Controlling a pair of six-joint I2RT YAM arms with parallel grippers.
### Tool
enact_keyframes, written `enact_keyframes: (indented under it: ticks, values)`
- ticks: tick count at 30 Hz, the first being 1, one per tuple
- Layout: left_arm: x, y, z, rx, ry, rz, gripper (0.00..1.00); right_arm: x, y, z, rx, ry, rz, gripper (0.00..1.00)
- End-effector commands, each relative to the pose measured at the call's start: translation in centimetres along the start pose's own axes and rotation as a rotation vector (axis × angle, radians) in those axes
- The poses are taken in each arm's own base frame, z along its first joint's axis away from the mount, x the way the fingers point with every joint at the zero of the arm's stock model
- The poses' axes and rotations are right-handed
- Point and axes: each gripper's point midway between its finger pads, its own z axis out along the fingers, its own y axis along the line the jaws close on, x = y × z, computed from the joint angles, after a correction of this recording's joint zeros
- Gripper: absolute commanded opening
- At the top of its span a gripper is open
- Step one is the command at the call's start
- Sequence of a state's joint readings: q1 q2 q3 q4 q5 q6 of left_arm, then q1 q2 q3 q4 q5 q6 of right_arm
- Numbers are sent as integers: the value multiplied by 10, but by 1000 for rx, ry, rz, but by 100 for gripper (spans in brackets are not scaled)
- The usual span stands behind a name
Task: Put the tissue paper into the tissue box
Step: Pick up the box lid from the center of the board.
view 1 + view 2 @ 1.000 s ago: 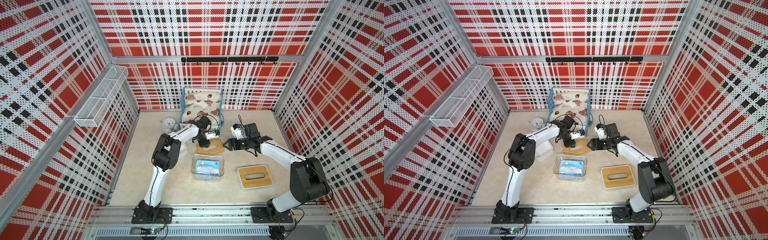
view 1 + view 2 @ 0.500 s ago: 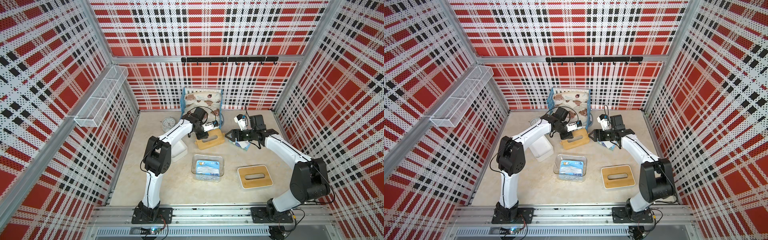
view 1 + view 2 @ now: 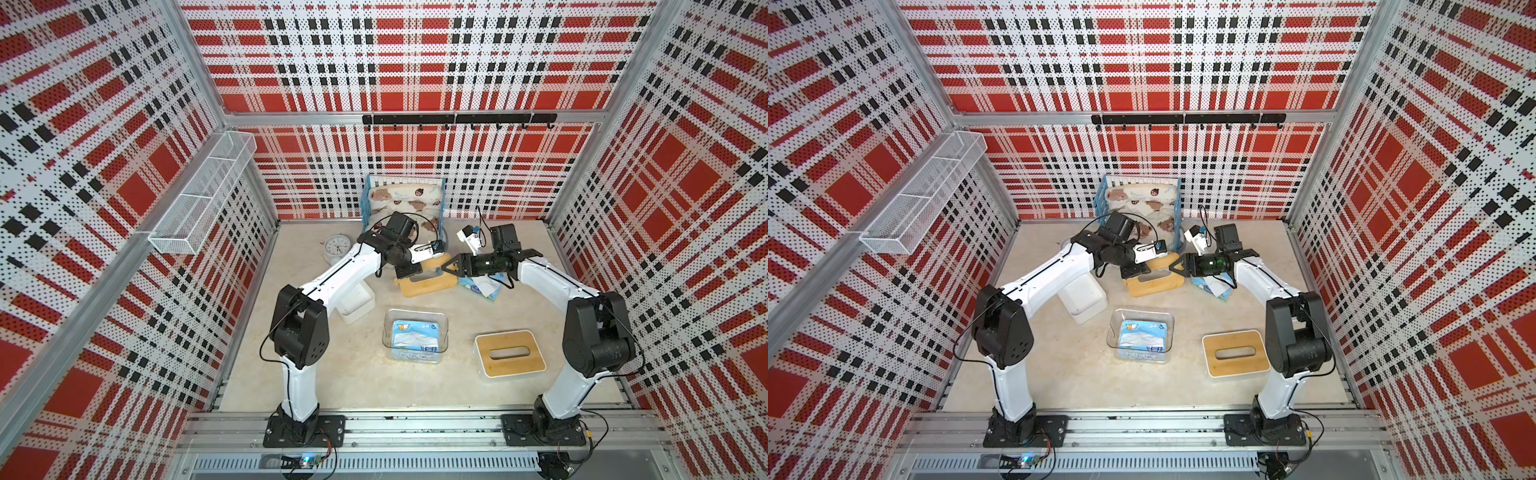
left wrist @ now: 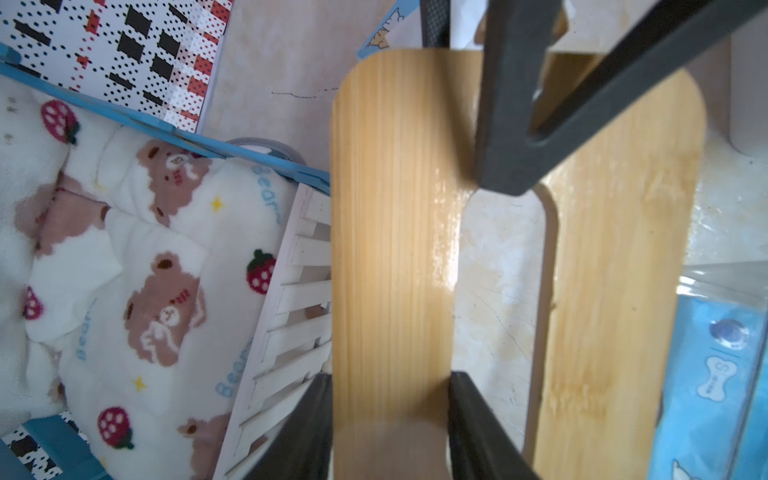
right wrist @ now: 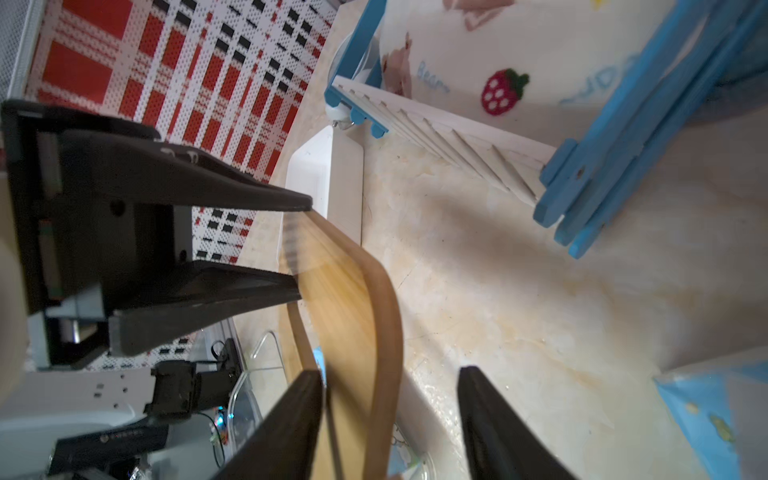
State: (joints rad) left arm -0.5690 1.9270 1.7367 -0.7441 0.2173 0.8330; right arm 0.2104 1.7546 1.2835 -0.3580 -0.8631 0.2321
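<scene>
At the back of the bench [image 3: 332,374] the two arms meet over a slotted bamboo lid [image 3: 428,284]. The left gripper [image 4: 388,382] has its fingers clamped on the strip of wood between the lid's long edge and its slot. The right gripper [image 5: 388,372] comes at the lid's far end with its fingers apart. The rim passes between them, with a plain gap on one side. A loose tissue pack [image 3: 484,286], blue and white with a sheet sticking out, lies on the bench just under the right gripper, beside the lid. A second tissue pack [image 3: 415,338] sits inside a clear plastic box [image 3: 386,332] in the middle of the bench. An open white tissue box [image 3: 357,307] stands under the left arm. A closed tissue box [image 3: 490,345] with a bamboo top stands near the right arm's base.
</scene>
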Motion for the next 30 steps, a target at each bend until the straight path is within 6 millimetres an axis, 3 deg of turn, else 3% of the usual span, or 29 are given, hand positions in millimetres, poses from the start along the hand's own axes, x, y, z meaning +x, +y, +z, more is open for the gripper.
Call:
enact_keyframes:
  ticks: [1, 7, 12, 15, 17, 21, 24, 26, 28, 30]
  values:
    - [-15, 3, -11, -27, -52, 28, 26, -10, 15, -2, -98, -31, -36, 38]
    - [-14, 1, -6, -20, -46, 19, 26, -2, 11, 0, -98, -20, -26, 0]
    - [-19, -1, -6, -13, -65, -19, 31, 0, 12, -3, -95, -43, -20, 0]
    - [-28, 9, -12, -41, -103, -107, 46, -4, 15, -11, -80, -72, -17, 0]
    - [-38, 20, -22, -88, -156, -217, 55, -9, 11, -20, -52, -100, 2, 0]
    - [-47, 30, -46, -157, -260, -484, 64, -21, 7, -48, 5, -195, 47, 0]
    - [-32, 20, -62, -183, -294, -670, 65, -29, 6, -73, 75, -271, 58, 0]
    - [-10, 8, -70, -201, -284, -784, 66, -30, 6, -85, 122, -299, 62, 0]
    - [11, -14, -74, -196, -262, -836, 66, -30, 7, -92, 152, -307, 56, 0]
    - [21, -41, -80, -183, -252, -806, 68, -29, 10, -95, 155, -312, 50, 0]
